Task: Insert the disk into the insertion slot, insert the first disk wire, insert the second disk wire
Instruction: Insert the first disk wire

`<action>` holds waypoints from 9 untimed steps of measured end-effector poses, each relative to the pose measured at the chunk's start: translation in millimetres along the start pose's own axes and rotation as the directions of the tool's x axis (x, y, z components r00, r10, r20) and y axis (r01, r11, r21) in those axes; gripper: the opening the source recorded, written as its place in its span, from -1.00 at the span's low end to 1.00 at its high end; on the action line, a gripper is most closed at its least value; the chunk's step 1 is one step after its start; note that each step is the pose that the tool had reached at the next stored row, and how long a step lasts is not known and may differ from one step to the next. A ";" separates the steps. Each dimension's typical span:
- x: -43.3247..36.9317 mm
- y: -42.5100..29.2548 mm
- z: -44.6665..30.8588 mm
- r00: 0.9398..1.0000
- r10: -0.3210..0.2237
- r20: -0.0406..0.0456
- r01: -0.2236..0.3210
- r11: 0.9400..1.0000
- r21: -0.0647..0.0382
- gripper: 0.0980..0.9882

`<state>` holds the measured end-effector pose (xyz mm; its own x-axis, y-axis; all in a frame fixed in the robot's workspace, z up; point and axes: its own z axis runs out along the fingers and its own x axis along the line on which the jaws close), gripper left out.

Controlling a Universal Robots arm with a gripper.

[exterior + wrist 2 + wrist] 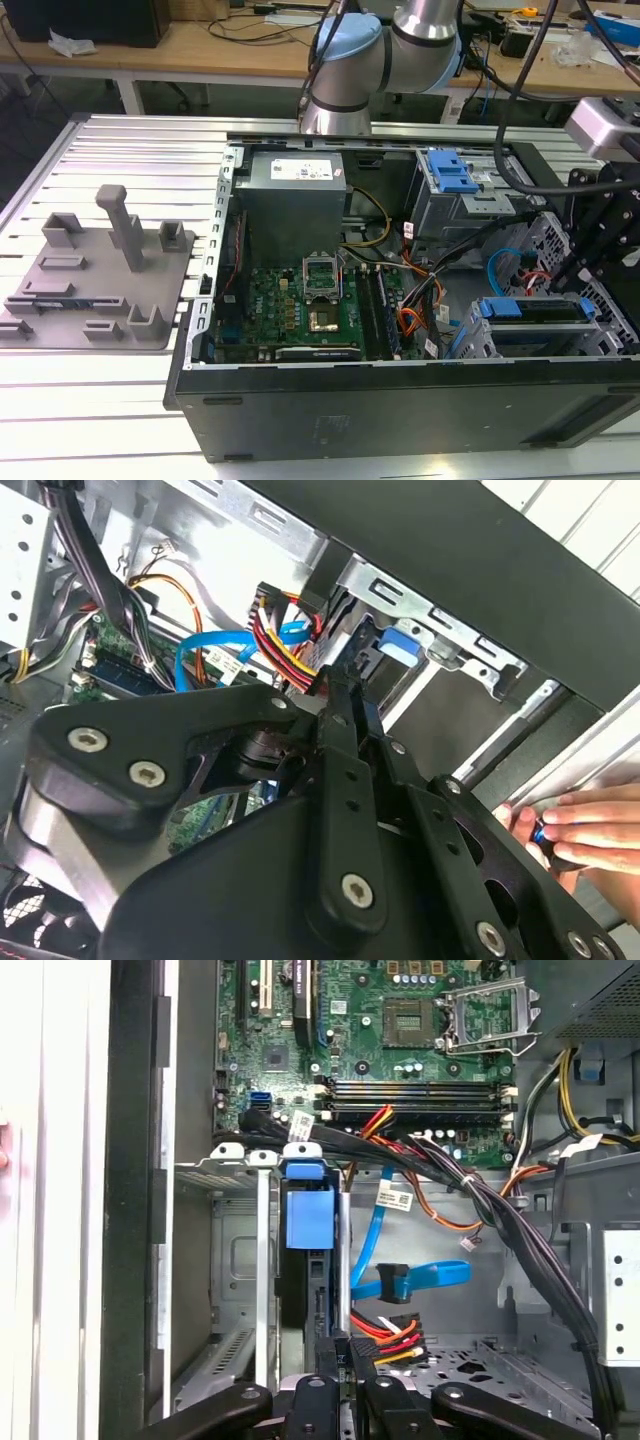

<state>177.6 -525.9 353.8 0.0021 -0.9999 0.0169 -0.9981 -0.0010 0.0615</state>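
In the exterior view the disk (530, 310), a flat silver hard drive framed by a bright blue plastic caddy, sits in the insertion slot (470, 338), a silver perforated sheet-metal cage in the corner of the open black computer case (400, 420). The black gripper (585, 250) hangs just above it. In the first wrist view the fingers (330, 1360) are pressed nearly together beside the end of the red-and-yellow wire bundle (392, 1335); I cannot tell whether they pinch it. The flat blue cable (410, 1280) looks unplugged. In the second wrist view a person's hand (585, 825) rests at the case rim. A skewed connector could jam, and a sudden swing could strike that hand.
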 end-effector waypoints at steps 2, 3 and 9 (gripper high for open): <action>0.0 0.0 0.0 1.000 0.001 0.000 -0.001 1.000 0.000 -0.85; 0.1 0.0 0.0 1.000 0.001 0.000 -0.001 1.000 0.000 -0.85; 2.6 -0.1 1.1 1.000 0.004 0.000 -0.004 1.000 0.000 -0.85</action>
<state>177.6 -528.5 352.7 -0.0024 -0.9999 0.0167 -0.9981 0.0034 0.0615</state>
